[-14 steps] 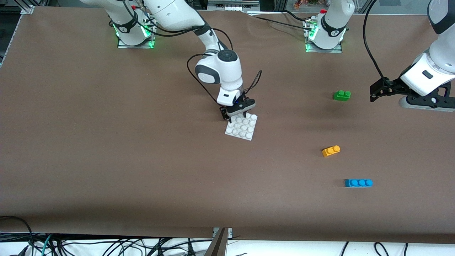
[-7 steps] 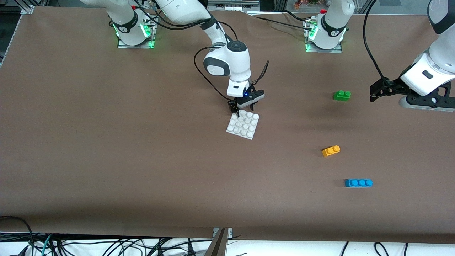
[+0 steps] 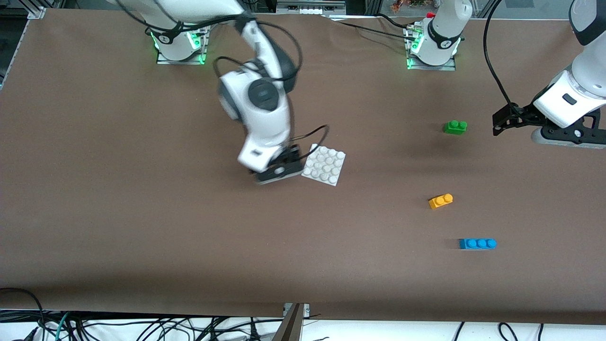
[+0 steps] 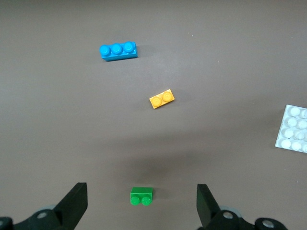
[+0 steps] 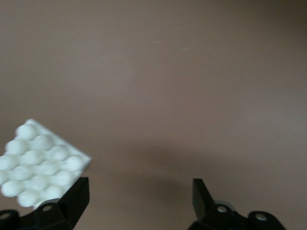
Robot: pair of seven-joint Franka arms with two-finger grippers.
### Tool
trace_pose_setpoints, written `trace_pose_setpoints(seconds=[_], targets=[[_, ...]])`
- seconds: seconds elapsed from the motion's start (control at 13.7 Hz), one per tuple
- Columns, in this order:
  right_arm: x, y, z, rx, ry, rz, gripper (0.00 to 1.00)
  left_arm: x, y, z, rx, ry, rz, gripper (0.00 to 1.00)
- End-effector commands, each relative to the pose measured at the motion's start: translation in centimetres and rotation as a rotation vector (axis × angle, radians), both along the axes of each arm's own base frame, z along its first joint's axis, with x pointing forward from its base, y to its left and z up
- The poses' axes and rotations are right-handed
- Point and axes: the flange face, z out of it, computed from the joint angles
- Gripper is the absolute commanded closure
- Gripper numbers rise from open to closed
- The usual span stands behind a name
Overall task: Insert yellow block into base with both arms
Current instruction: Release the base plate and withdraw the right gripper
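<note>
Base [image 3: 324,164] flat mid-table; right gripper [image 3: 279,171] beside it, jaws apart, empty. Left gripper [image 4: 139,208] waits, wide apart, over green brick [image 3: 455,126]. Yellow block [image 3: 441,201] untouched, nearer camera: fetching it looks next.

A brown counter [image 3: 142,227] fills the view (evenly lit); tangled black cables [image 3: 142,327] lie at 6 o'clock.
</note>
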Motion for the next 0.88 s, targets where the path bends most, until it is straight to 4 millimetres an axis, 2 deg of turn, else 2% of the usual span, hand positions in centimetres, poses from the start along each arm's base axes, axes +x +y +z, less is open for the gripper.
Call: trace_pose_setpoints(seconds=[0.0,0.15,0.29,0.44,0.66,0.8], targets=[[2.5,-6.2,4.0,0.039,0.023,-0.06,0.0,0.5,-1.4,-0.8,-0.001,0.035,-0.027,0.0],[1.9,-11.4,8.0,0.045,0.055,-0.127,0.0,1.2,-1.8,-2.9,-0.012,0.073,-0.034,0.0],[0.5,-17.5,11.7,0.05,0.094,-0.186,0.0,2.6,-2.4,-7.1,-0.028,0.127,-0.023,0.0],[-2.7,-22.4,14.1,0.075,0.12,-0.178,0.0,5.1,-2.6,-11.2,-0.037,0.093,0.04,0.0],[-5.1,-26.9,17.0,0.089,0.108,-0.197,0.0,7.4,-3.9,-16.8,-0.043,0.081,0.111,0.0],[-5.7,-28.1,18.1,0.073,0.126,-0.186,0.0,8.5,-3.6,-20.9,-0.033,0.071,0.114,0.0]])
